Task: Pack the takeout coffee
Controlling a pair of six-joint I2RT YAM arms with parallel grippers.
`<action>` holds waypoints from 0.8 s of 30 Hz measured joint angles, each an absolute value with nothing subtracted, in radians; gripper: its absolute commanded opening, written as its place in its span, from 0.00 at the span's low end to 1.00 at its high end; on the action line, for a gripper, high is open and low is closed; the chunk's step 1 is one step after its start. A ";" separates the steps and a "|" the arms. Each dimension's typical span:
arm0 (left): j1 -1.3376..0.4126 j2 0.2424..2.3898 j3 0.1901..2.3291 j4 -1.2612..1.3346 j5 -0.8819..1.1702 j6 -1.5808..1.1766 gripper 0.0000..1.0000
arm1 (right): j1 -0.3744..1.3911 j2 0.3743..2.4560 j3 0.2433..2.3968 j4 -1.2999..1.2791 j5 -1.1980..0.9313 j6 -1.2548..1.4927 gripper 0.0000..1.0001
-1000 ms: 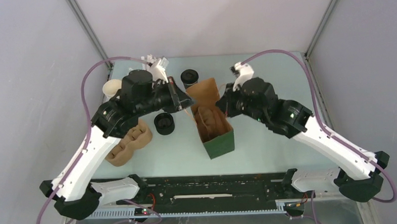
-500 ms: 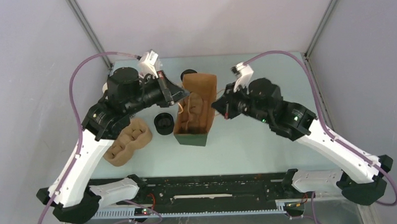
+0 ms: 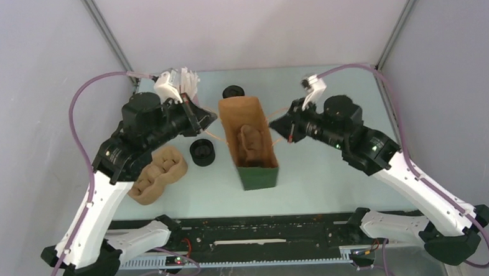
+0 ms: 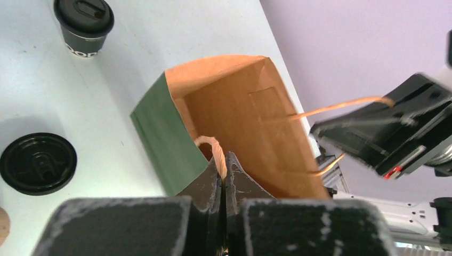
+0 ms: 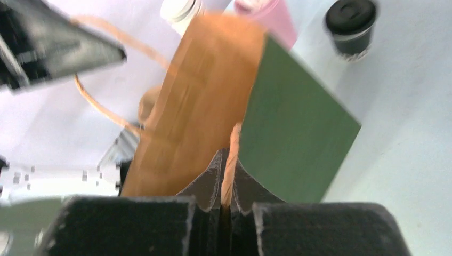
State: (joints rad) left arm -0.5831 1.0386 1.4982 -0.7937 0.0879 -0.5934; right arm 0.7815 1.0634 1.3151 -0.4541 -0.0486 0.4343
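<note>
Holding paper bag (image 3: 249, 134) mouth open: left fingers (image 4: 209, 184) clamp left handle (image 4: 213, 145), right fingers (image 5: 205, 186) clamp right handle (image 5: 233, 141); advise even pull, bag upright, for 1 takeout coffee (image 3: 232, 92).

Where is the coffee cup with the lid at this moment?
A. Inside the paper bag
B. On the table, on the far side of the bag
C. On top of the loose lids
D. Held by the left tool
B: the takeout coffee stands on the table beyond the open paper bag, apart from it.
</note>
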 measured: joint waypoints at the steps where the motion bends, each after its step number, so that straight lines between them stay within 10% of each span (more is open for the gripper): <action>1: -0.575 1.028 1.488 -0.787 0.084 -0.588 0.00 | 0.793 1.054 1.289 -0.450 -0.062 0.437 0.06; 24: -0.772 0.868 1.165 -0.342 0.179 -0.314 0.00 | 1.015 0.942 1.185 -0.567 0.171 0.366 0.80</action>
